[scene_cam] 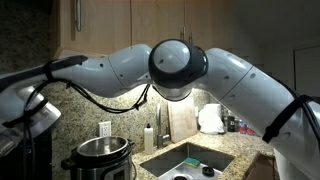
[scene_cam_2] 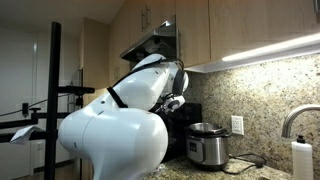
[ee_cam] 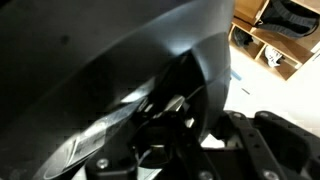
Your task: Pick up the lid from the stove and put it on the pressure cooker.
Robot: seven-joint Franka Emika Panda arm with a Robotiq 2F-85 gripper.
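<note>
Mostly, a white robot arm [scene_cam: 180, 65] is seen spanning a kitchen. At lower left in an exterior view, the pressure cooker [scene_cam: 100, 155] is shown uncovered on the granite table [scene_cam: 238, 150], with a steel sink [scene_cam: 190, 160] to its right. In the wrist view, the lid [ee_cam: 110, 70] appears as a black dome filling the left side, close against the closed fingers [scene_cam_2: 176, 102]. Whether it is actually gripped cannot be told.

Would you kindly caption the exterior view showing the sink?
Robot arm fills the foreground; a lidless pressure cooker stands beside the sink.
</note>
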